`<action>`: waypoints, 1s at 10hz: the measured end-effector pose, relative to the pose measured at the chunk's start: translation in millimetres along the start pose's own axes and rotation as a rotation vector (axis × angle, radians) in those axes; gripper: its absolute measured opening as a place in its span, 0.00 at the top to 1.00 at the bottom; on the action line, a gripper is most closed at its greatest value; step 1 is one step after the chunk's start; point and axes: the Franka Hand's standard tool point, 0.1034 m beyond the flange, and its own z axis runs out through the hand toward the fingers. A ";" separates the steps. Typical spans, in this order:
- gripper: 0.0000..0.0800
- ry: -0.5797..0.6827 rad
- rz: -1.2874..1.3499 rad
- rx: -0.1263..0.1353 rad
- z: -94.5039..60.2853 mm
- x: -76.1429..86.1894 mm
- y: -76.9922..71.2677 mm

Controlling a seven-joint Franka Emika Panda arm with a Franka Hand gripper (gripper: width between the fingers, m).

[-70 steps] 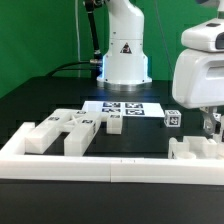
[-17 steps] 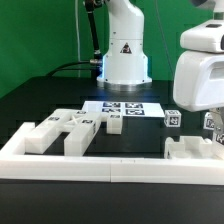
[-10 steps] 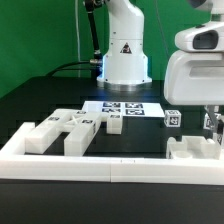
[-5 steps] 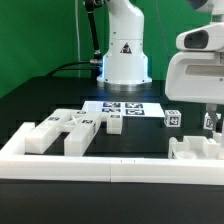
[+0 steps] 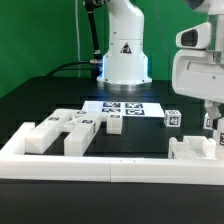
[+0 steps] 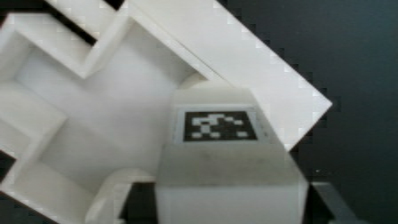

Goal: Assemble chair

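My gripper [image 5: 211,128] hangs at the exterior view's right, shut on a small white chair block with a tag [image 6: 221,150]. In the wrist view the dark fingers [image 6: 150,198] press on both sides of the block, with the gripper [image 6: 222,205] centred on it. The block stands in a larger white chair piece with raised ridges [image 5: 194,150], also seen in the wrist view [image 6: 98,90]. Several more white chair blocks [image 5: 70,130] lie at the exterior view's left. A small tagged cube [image 5: 173,117] stands near the middle right.
The marker board [image 5: 125,108] lies flat in front of the robot base [image 5: 124,55]. A long low white border rail [image 5: 80,165] runs along the front of the black table. A green wall stands behind.
The hand has turned, still holding the block in the ridged piece. The loose parts have not moved.
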 end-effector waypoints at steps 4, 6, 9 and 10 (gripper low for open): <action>0.64 -0.005 0.081 -0.012 -0.4 -0.4 0.2; 0.64 -0.006 0.035 -0.012 0.2 -0.6 0.3; 0.24 -0.001 -0.166 -0.003 0.6 0.7 0.0; 0.20 -0.001 -0.257 -0.002 0.8 -1.5 -1.0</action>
